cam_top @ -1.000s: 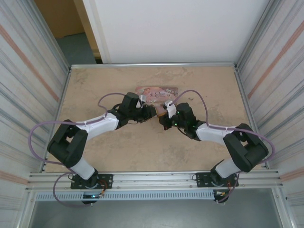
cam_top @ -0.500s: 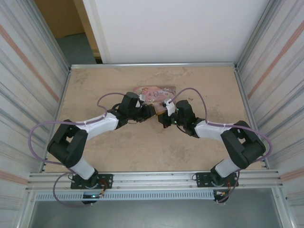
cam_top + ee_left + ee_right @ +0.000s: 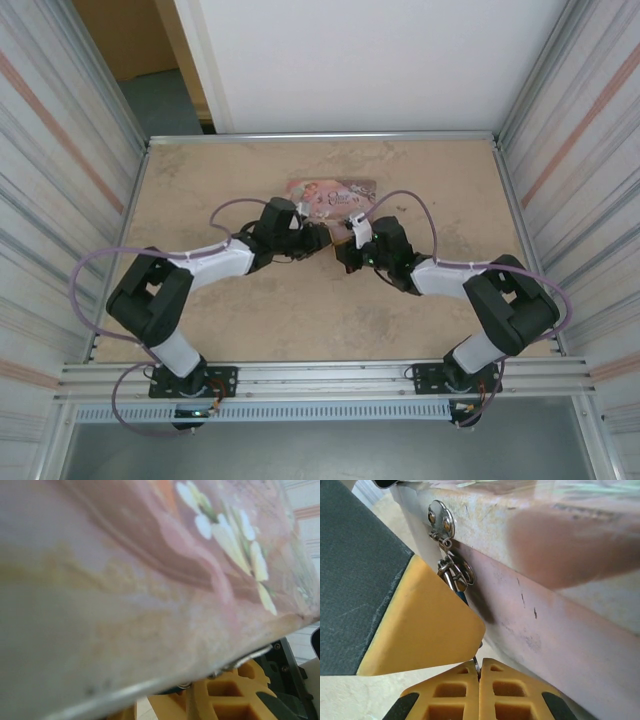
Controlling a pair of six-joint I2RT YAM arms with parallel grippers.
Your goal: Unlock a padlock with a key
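Key [image 3: 477, 664] pinched shut in my right gripper [image 3: 480, 672], left gripper [image 3: 322, 238] about a quarter open, and a skewed push could jam it at the padlock [image 3: 462, 597].

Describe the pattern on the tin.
Pinkish-brown illustration with white flowers on the tin, clearest in the left wrist view.

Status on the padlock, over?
Right gripper shut on key, below padlock. Left gripper: finger covers padlock, grip unclear. Padlock hangs from hasp on tin.
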